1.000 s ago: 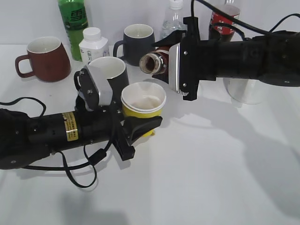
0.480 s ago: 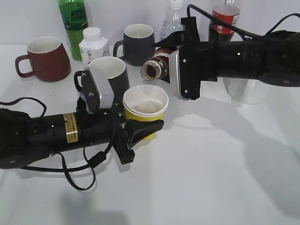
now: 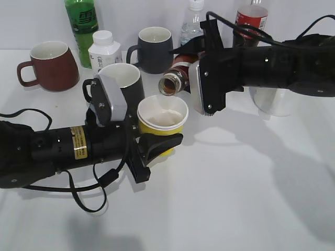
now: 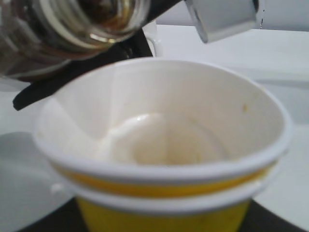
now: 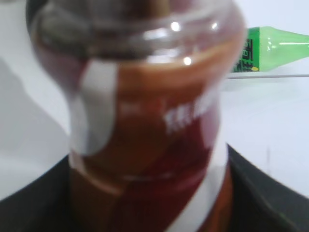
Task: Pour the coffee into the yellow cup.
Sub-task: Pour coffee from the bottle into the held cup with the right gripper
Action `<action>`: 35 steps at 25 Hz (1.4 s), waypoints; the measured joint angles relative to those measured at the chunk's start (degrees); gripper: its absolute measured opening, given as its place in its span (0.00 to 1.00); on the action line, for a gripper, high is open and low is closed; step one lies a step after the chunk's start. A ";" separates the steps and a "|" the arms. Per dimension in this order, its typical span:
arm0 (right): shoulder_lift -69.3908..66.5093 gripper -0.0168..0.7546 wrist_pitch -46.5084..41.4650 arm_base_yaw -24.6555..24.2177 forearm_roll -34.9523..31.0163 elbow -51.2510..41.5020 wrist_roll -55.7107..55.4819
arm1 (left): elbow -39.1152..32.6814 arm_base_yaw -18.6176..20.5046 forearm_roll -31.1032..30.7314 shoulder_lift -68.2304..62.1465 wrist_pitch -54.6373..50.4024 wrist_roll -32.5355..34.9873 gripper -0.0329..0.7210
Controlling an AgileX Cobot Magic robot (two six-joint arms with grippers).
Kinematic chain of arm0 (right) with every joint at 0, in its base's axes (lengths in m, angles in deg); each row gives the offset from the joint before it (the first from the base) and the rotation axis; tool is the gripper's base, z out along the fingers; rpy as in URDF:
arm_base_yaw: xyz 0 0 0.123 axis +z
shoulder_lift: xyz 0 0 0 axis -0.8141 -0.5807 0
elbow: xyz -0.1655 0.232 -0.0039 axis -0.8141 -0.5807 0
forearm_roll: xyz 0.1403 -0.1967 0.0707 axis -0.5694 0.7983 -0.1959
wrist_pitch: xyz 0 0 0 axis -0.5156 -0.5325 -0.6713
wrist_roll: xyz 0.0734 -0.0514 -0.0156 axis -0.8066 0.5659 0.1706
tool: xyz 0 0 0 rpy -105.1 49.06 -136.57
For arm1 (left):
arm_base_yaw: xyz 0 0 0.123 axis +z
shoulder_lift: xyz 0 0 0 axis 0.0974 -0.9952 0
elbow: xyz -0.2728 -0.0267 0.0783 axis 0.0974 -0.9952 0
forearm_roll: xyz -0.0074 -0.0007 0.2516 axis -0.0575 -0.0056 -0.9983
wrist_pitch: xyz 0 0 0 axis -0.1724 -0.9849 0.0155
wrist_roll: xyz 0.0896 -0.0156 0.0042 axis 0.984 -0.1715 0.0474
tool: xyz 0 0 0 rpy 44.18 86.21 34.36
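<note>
My left gripper (image 3: pixel 157 142) is shut on the yellow cup (image 3: pixel 162 121), which stands upright with its white inside showing; the cup fills the left wrist view (image 4: pixel 169 193). My right gripper (image 3: pixel 189 61) is shut on the coffee bottle (image 3: pixel 175 78), brown and red with a white swirl. The bottle is tipped on its side with its open mouth pointing left and down, just above the cup's far rim. The mouth also shows at the top of the left wrist view (image 4: pixel 91 19). The bottle fills the right wrist view (image 5: pixel 145 121). No liquid is visible in the cup.
A black mug (image 3: pixel 123 83) stands right behind the left gripper. A dark red mug (image 3: pixel 49 65), a green bottle (image 3: pixel 81 23), a white jar (image 3: pixel 103 48), a dark grey mug (image 3: pixel 153 48), a clear bottle (image 3: pixel 192 26), a cola bottle (image 3: pixel 250 18) and a white mug (image 3: pixel 272 102) stand along the back.
My right gripper has tipped the coffee bottle further down and moved its mouth slightly right, closer over the yellow cup. The cup has shifted a little to the right.
</note>
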 joint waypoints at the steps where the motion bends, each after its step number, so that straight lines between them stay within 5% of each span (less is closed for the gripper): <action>1: 0.00 0.67 -0.12 0.00 0.00 0.00 0.40 | 0.00 0.00 0.00 0.00 0.00 0.00 0.47; 35: 0.00 0.67 -0.98 0.00 -4.37 0.00 11.93 | 0.06 0.00 -0.24 0.00 0.05 -0.06 0.47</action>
